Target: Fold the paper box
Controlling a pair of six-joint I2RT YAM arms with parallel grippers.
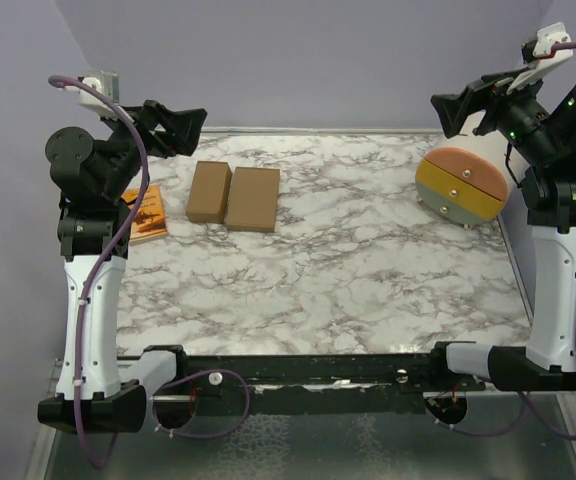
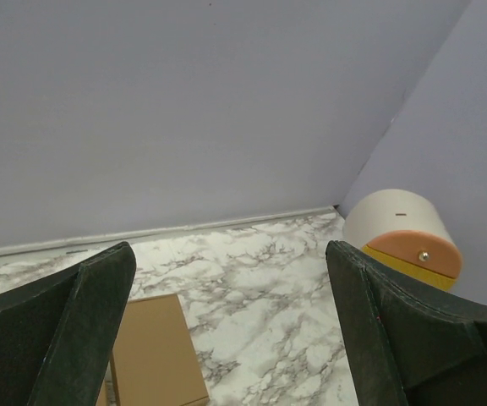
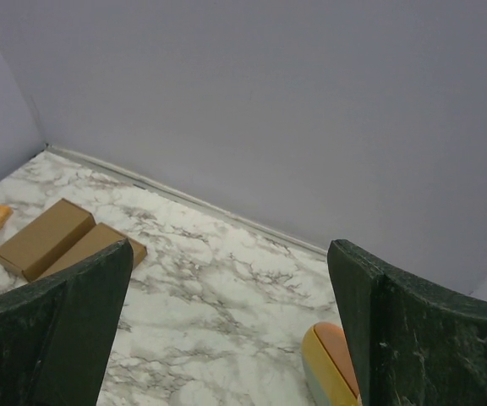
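Note:
The paper box (image 1: pixel 253 198) is a folded, shallow brown cardboard box lying on the marble table at the back left. It also shows in the right wrist view (image 3: pixel 100 241), partly behind my finger. My left gripper (image 1: pixel 190 128) hangs open and empty in the air, above and left of the box. In the left wrist view the gripper (image 2: pixel 231 330) has wide-apart jaws, and a brown box top (image 2: pixel 155 351) lies below it. I cannot tell which box that is. My right gripper (image 1: pixel 450 108) is raised at the far right, open and empty (image 3: pixel 231 330).
A narrower brown box (image 1: pixel 208 192) lies against the paper box's left side. An orange booklet (image 1: pixel 146 213) lies by the left arm. A white drum with an orange, yellow and grey face (image 1: pixel 460 183) stands at the right. Purple walls close the back and sides.

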